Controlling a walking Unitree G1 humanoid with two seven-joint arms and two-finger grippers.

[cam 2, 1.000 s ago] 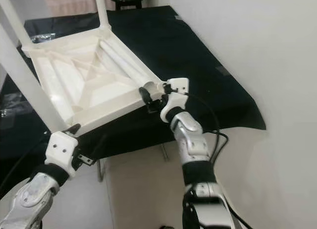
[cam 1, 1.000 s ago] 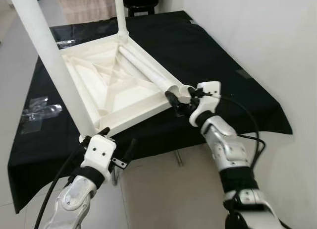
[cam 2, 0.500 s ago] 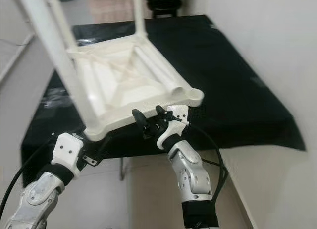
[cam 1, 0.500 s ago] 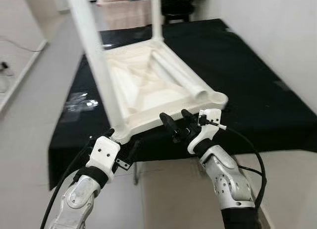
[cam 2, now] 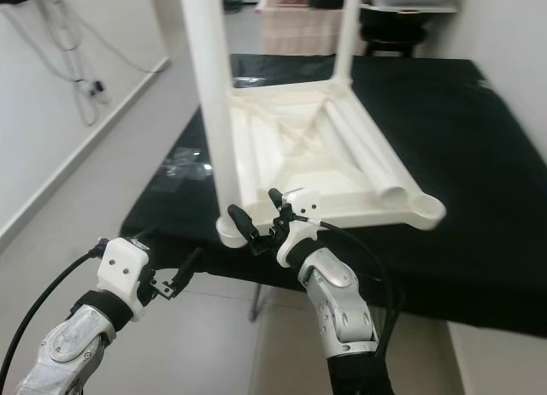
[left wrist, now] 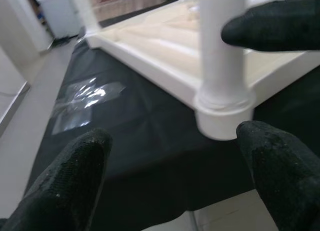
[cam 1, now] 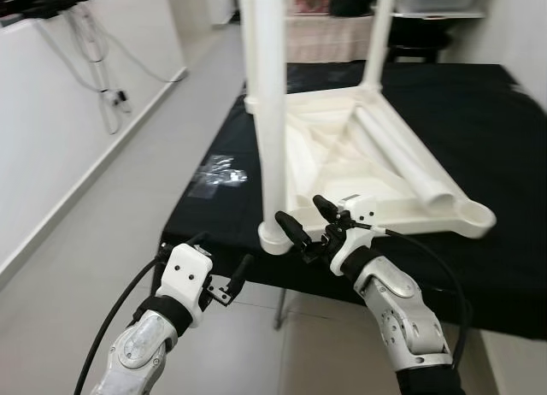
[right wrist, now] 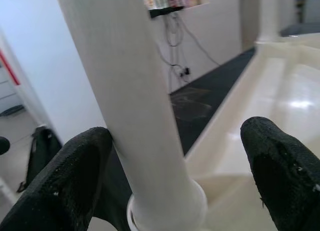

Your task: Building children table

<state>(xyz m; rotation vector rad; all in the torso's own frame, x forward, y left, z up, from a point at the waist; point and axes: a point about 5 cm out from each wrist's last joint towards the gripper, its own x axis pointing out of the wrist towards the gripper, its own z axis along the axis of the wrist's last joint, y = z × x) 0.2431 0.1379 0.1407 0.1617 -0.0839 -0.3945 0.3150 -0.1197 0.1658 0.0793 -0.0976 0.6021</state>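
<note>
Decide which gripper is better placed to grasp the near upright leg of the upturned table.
Right. The right gripper is open beside the leg near its base; the left gripper is lower, off the table's edge.

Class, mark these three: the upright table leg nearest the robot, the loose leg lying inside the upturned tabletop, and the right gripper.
upright table leg (cam 1: 268,113), left eye view, mid-shaft.
loose leg (cam 1: 402,160), left eye view, mid-tube.
right gripper (cam 1: 304,221), left eye view, between fingertips.

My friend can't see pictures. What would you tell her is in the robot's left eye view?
A white table lies upside down on a black cloth, with one leg sticking straight up at its near corner. The right gripper is open just in front of that leg's base, and the left gripper hangs lower, off the cloth's edge. A loose leg lies inside the table.
</note>
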